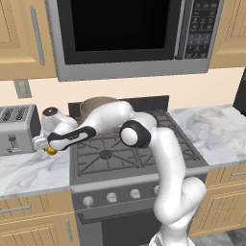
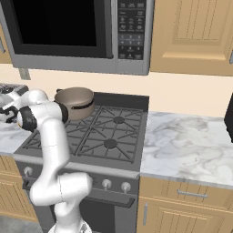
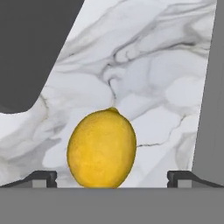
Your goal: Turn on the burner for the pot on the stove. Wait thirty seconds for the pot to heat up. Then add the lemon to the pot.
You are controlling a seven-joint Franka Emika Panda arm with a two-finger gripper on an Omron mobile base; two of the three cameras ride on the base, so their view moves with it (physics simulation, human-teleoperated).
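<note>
The yellow lemon (image 3: 101,148) lies on the marble counter (image 1: 29,173) left of the stove (image 1: 139,166), and it peeks out under my hand (image 1: 51,151). My gripper (image 3: 111,178) is open and low over the counter. Its fingertips (image 3: 43,177) stand on either side of the lemon with a gap on each side. The taupe pot (image 1: 98,106) stands on the stove's back left grate, also seen from the right (image 2: 75,102). The burner beneath it is hidden by the pot. My arm reaches left across the stove's front.
A silver toaster (image 1: 17,127) stands on the counter just left of my hand. A microwave (image 1: 129,33) hangs above the stove. Silver knobs (image 1: 111,197) line the stove's front. A dark shape (image 3: 30,52) looms close beside the lemon in the hand view.
</note>
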